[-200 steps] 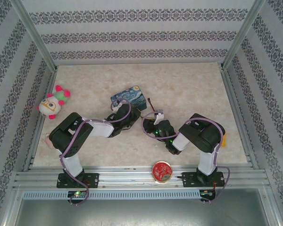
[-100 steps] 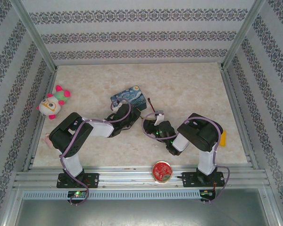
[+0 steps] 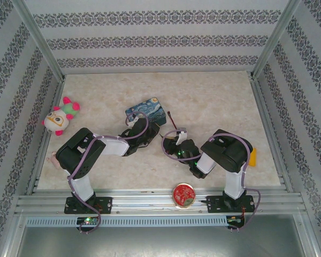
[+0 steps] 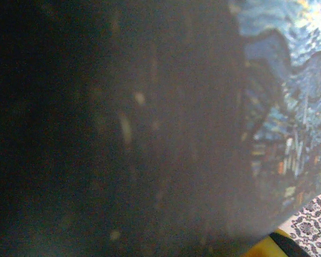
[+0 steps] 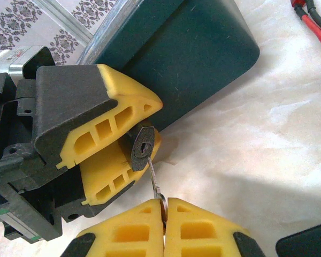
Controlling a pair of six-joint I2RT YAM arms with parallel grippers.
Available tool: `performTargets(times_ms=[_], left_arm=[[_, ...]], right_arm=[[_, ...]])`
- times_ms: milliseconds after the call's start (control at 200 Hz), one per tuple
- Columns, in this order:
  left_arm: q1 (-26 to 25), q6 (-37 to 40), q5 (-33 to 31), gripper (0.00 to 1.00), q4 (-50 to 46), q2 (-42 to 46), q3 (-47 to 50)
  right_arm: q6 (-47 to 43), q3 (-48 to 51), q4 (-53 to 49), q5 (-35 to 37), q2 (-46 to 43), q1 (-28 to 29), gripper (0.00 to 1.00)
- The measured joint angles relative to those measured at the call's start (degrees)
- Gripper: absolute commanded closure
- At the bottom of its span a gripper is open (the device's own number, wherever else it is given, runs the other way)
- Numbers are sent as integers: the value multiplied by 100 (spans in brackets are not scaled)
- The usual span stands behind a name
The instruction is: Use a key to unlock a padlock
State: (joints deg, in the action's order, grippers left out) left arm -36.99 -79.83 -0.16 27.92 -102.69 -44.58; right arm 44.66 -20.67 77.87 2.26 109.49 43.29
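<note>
The padlock (image 5: 143, 149), small and dark, is pinched between the yellow fingers (image 5: 123, 115) of my left gripper (image 3: 150, 131), its keyhole face turned toward the right wrist camera. My right gripper (image 5: 164, 202) is shut on the head of the thin grey key (image 5: 154, 179). The key's blade slants up and its tip touches the padlock face just below the keyhole, not inside it. In the top view the right gripper (image 3: 173, 141) meets the left one at the table's middle. The padlock's shackle is hidden between the left fingers.
The blue painted tin (image 3: 146, 110) lies right behind both grippers, its dark side (image 5: 203, 53) close to the padlock. A red wire (image 5: 315, 27) runs to the right. A plush toy (image 3: 60, 116) sits far left and a round red tin (image 3: 183, 195) at the near edge.
The right arm's elbow has eased slightly to the left. Both grips and the left arm look the same.
</note>
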Motion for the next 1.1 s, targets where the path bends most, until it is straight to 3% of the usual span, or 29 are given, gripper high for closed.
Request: performTargets(times_ms=[1099], left_arm=[[35, 0, 59, 88, 26, 0, 0]], right_arm=[[17, -184, -20, -22, 92, -4, 100]])
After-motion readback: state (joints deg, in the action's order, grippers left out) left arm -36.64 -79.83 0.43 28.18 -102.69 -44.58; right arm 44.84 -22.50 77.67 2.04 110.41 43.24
